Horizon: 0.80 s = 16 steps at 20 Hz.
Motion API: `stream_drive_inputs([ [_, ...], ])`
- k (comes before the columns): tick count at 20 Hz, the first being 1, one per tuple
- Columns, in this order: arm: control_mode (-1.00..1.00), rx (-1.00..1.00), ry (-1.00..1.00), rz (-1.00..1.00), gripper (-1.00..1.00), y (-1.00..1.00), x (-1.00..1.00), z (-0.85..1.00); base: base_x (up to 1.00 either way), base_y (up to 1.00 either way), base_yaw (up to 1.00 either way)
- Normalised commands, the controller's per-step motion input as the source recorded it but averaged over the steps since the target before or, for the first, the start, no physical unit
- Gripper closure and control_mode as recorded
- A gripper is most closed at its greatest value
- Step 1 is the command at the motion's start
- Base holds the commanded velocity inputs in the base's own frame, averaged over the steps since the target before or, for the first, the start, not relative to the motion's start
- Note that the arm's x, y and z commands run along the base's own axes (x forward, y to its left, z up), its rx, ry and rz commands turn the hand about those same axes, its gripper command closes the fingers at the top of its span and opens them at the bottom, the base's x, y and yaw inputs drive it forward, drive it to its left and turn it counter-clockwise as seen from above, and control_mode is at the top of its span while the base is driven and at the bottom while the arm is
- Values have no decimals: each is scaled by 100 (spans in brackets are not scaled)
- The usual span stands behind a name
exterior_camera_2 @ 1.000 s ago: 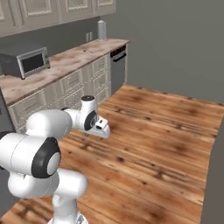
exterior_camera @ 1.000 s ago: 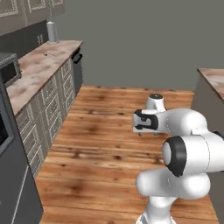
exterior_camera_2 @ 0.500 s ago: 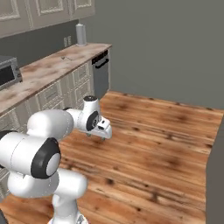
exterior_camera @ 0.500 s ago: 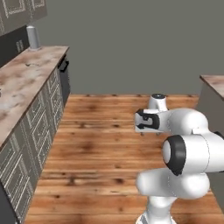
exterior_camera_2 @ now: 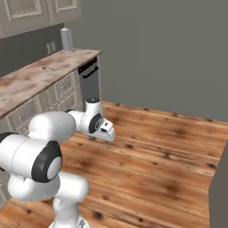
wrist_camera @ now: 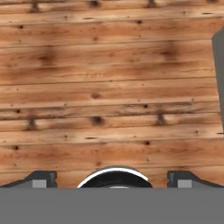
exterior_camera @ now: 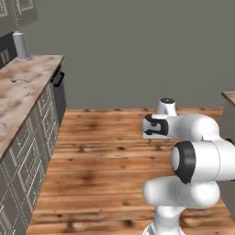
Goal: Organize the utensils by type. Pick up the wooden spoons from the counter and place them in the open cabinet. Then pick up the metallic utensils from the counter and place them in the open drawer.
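Observation:
The counter (exterior_camera: pixel 18 103) of mottled reddish-brown stone runs along the left, and also appears in the right base view (exterior_camera_2: pixel 40 78). A thin dark curved thing (exterior_camera: pixel 18 80) lies on it near the far end (exterior_camera_2: pixel 46 68); it looks like one of the metallic utensils. My gripper (wrist_camera: pixel 113 179) hangs over the wooden floor, far from the counter, with its fingertips (wrist_camera: pixel 41 178) wide apart and nothing between them. The folded arm holds the hand (exterior_camera: pixel 153 127) mid-room (exterior_camera_2: pixel 106 132). The wooden spoons, the open cabinet and the open drawer are out of view.
A grey cylinder (exterior_camera: pixel 20 46) stands at the counter's far end (exterior_camera_2: pixel 67 39). A dark appliance front with a handle (exterior_camera_2: pixel 89 71) sits under that end. Shut wall cabinets (exterior_camera_2: pixel 40 11) hang above. Another counter edge (exterior_camera: pixel 228 97) shows at the right. Wooden floor (exterior_camera: pixel 101 151) lies open around me.
The whole picture has shifted, so the base has moved: the counter has slid left and the grey oven has left the views. The arm keeps its folded pose and the gripper stays open.

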Motion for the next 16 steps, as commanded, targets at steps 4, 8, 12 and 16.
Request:
stream_drive_inputs([
  [4,100,0,0,0,-100,0,0,0,100,14,-2],
  [8,100,0,0,0,-100,0,0,0,100,14,0],
  [12,100,0,0,0,-100,0,0,0,100,16,15],
  [16,100,0,0,0,-100,0,0,0,100,5,41],
])
